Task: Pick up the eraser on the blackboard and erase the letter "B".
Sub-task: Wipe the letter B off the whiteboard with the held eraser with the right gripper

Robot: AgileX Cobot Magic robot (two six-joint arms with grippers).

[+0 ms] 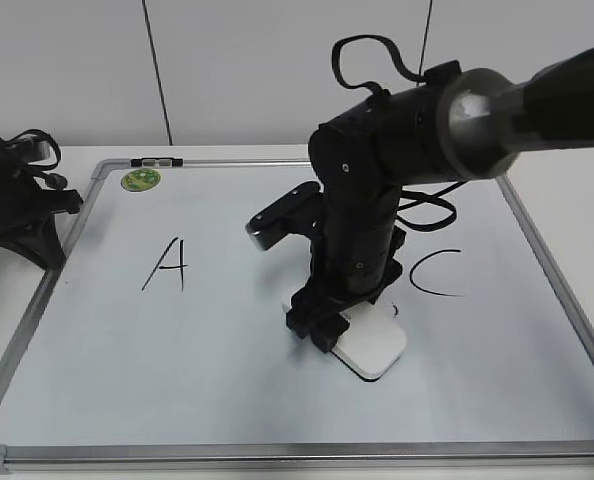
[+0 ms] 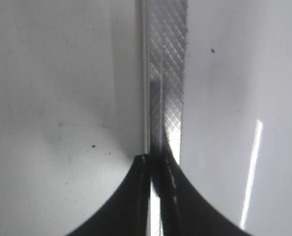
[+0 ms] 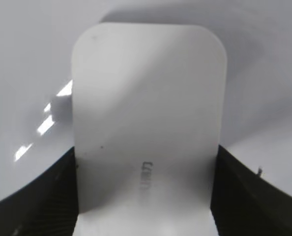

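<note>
The white eraser (image 1: 374,350) lies flat on the blackboard (image 1: 177,370), between the black "A" (image 1: 167,265) and the black "C" (image 1: 437,275). My right gripper (image 1: 327,325) is shut on it. In the right wrist view the eraser (image 3: 146,108) fills the space between both fingers of the gripper (image 3: 146,201), grey lettering up. The letter "B" does not show as a whole letter. Only a small black mark (image 1: 395,310) shows beside the eraser, and the arm hides the board behind it. My left gripper (image 1: 32,240) is shut at the board's left edge.
A round green sticker (image 1: 140,180) sits at the board's far left corner. The silver frame (image 2: 168,73) runs straight ahead of the left gripper (image 2: 156,162). The right arm's bulk leans over the board's middle. The white table surrounds the board.
</note>
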